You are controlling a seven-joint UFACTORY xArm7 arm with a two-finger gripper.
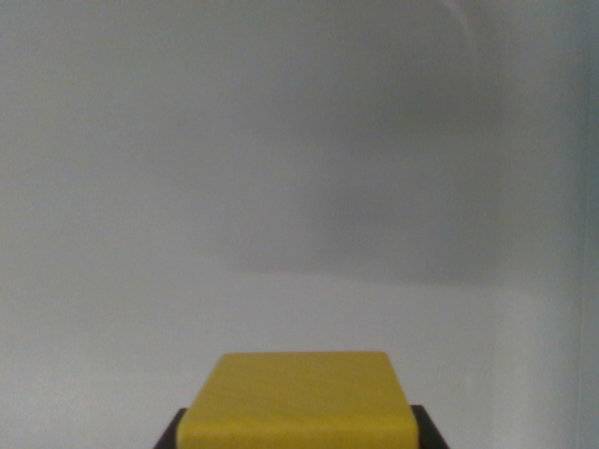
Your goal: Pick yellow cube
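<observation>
One yellow cube (299, 398) fills the bottom middle of the wrist view, its flat top face turned up toward the camera and its near edge cut off by the lower border of the picture. Dark parts of the pincer (298, 438) show as small black corners just beside the cube at the wrist view's left and right, touching or nearly touching its sides; the pincer looks pressed against the yellow cube from both sides, pinching it. The cube's far edge is straight and level, with softly rounded corners.

Beyond that edge lies only a pale grey surface (299, 187), plain and blurred, so it cannot be told whether this is the desk or a wall. A faint darker shadow spreads across the upper right of that surface. To the left, right and ahead of the cube the view is open.
</observation>
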